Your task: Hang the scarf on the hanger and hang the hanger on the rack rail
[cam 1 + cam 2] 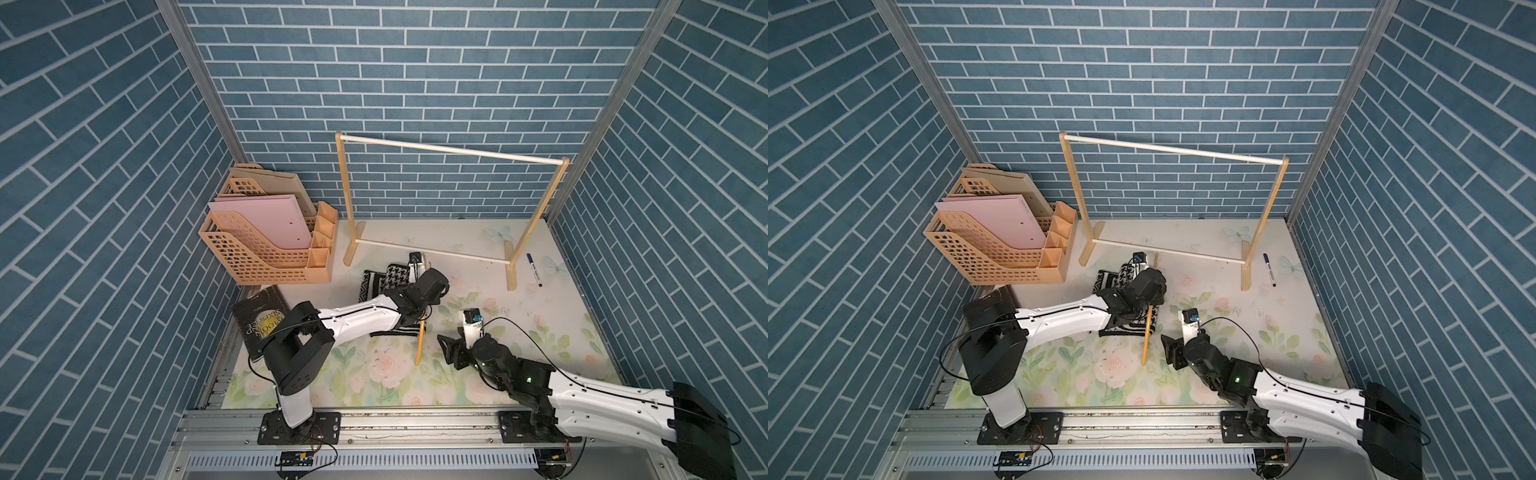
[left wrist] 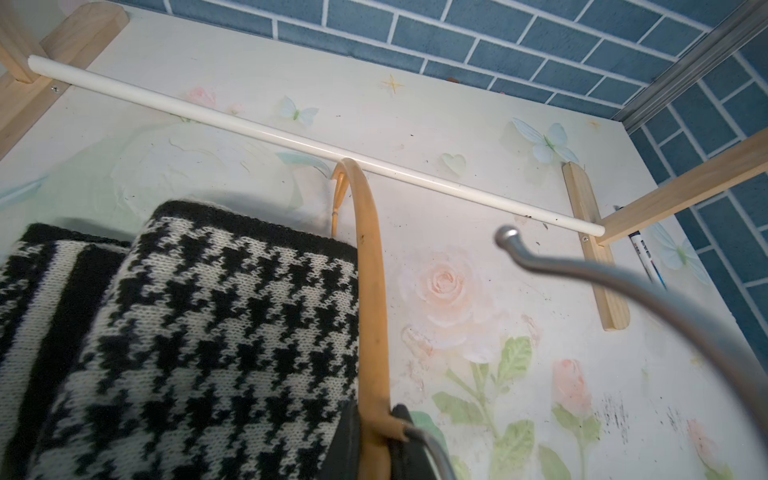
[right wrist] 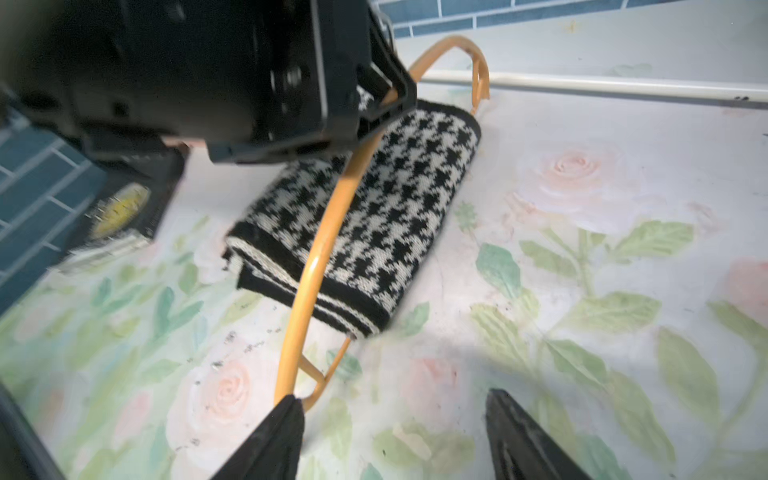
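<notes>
**Q:** Two grippers to report. Top views first.

**A:** In both top views the left gripper [image 1: 422, 309] is clenched on the hanger [image 1: 420, 343] at about mid-length, though the wrist hides the contact itself. The hanger runs from near the lower rod [image 1: 465, 256] of the rack [image 1: 453, 150] back toward the arms. The scarf [image 1: 390, 279] lies folded on the table [image 1: 573, 316], just on the arms' side of the rack. The right gripper [image 1: 451, 351] stands spread and empty, beside the hanger end farthest from the rack.

**Q:** Left wrist view?

**A:** The fingers [image 2: 345, 436] clamp the hanger's neck at the foot of the hook [image 2: 602, 277]. The upper arc runs along the scarf's edge. The bar [image 2: 336, 208] drops out of sight at that edge. The tip nearest the rack overlaps the lower rod, and whether they touch cannot be told.

**Q:** Right wrist view?

**A:** The arc passes above the scarf and the bar vanishes beneath it at both ends. The right jaws are wide apart with nothing between them. One finger [image 3: 270, 440] overlaps the hanger tip farthest from the rack.

**Q:** Step in hand?

**A:** Judged to be threading. The bar appears to sit under one edge of the scarf, and the cloth is not yet draped.

**Q:** Next move?

**A:** Probably more cloth must cross the bar before any lift. The right gripper could take the scarf's free edge or steady the hanger tip, with the hanger held level. A lift now risks the scarf sliding off.
</notes>
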